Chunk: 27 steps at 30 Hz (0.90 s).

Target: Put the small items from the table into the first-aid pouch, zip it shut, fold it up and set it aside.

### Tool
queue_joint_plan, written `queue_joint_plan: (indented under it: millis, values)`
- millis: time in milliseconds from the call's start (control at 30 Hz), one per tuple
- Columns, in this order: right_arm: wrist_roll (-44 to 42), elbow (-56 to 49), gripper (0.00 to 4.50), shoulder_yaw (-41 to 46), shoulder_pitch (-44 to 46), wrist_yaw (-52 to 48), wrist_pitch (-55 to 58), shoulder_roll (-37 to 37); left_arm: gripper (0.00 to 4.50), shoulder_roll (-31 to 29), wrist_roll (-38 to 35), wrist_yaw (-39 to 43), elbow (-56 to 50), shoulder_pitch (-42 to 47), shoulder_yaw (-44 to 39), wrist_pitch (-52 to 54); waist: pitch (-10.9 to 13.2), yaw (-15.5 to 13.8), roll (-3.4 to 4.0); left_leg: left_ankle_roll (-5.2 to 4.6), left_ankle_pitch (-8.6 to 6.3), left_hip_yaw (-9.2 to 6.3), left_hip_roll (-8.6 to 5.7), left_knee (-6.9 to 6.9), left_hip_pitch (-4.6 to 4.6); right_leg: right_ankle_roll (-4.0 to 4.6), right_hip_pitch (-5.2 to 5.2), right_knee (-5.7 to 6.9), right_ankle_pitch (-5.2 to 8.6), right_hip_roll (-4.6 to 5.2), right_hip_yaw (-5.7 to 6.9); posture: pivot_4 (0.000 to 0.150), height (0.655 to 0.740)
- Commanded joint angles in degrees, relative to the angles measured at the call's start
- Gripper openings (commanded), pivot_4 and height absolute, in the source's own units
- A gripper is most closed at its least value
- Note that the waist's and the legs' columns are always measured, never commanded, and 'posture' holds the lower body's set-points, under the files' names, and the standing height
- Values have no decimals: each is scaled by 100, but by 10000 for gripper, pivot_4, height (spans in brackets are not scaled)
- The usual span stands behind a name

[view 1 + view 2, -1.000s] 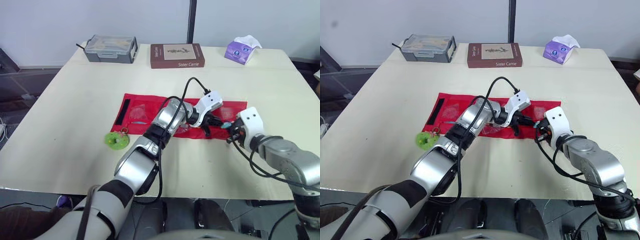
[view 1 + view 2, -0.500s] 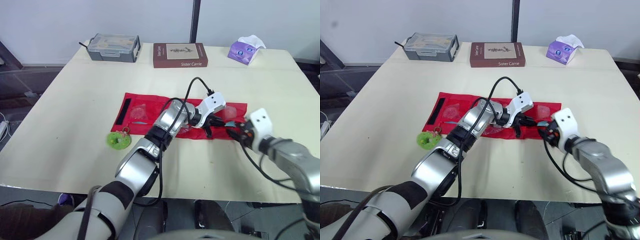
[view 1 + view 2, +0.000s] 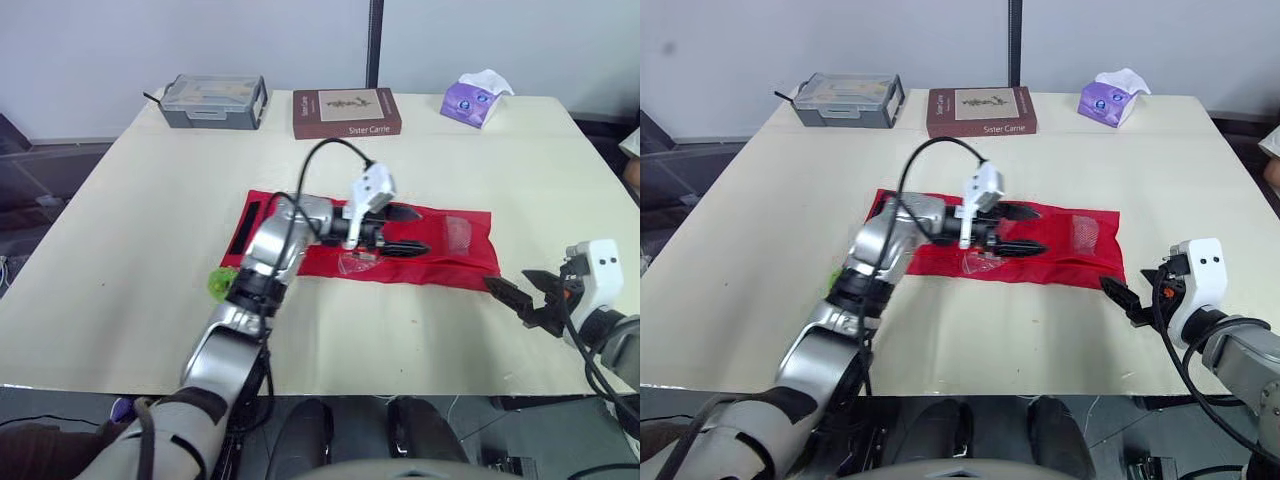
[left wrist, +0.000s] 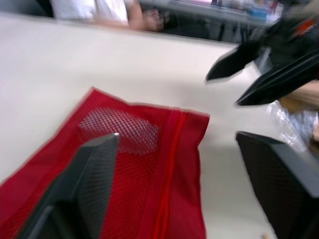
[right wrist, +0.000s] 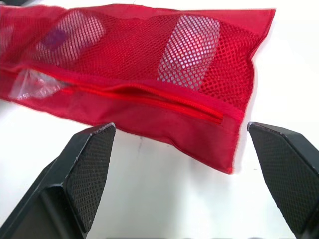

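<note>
Left eye view: the pouch [image 3: 445,262] is seen flat on the surface [image 3: 150,220], long axis running left to right; the left gripper [image 3: 422,230] is held apart over its middle, the right gripper [image 3: 506,277] apart just off its right end.

Head stereo pair overhead; wrist cameras close on pouch [image 5: 149,117].

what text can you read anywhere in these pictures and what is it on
"Sister Carrie": on the cover of the brown book, along its near edge.
Smaller print higher on that cover: too small to read.
Purple tissue pack: printed marks, too small to read.
Grey case: no legible label.
Red pouch: no text visible.
</note>
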<state>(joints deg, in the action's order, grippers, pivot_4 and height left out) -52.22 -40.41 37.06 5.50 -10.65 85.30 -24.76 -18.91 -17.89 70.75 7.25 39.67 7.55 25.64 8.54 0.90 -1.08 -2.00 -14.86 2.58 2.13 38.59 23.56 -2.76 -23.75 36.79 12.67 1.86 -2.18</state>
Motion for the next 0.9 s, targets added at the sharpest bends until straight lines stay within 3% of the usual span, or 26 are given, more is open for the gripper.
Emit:
queue_joint_plan:
  millis: [33,67,267,533,633,900]
  values:
    - [55,488,45000,396,405,272,407,164,42320,-723,-860,654,-651,-317,-671,434,0,-3,0,0,0,0,0,2,0,0,0,0,0,-1,-1,1500,7400]
    - [173,708,45000,413,553,373,496,203,44683,-961,-1218,757,-975,-525,-874,748,1,4,1,0,0,0,1,2,0,0,0,0,0,-2,-3,1500,7400]
    - [455,1696,45000,300,1041,571,720,283,44683,-2010,-2304,903,-2122,-1440,-1514,1582,1,-20,0,0,0,-2,10,-6,0,0,-2,-2,2,-4,-6,1500,7400]
    - [356,2347,45000,-26,1334,232,720,422,44683,-2404,-2927,503,-2788,-1919,-1932,1821,-7,30,-12,0,0,6,4,-4,-9,6,6,-4,12,-9,-16,1500,7400]
    - [306,2300,37453,34,1531,148,639,561,45000,-2501,-3019,325,-2920,-2164,-2083,1830,-4,121,-9,0,0,5,11,-10,-17,3,6,0,12,-23,-18,1500,7400]
    - [534,2054,1326,44,1525,157,532,384,45000,-2574,-3018,12,-3026,-2553,-2059,1677,0,133,-2,0,0,14,10,-17,-20,1,5,-4,14,-21,-28,1500,7400]
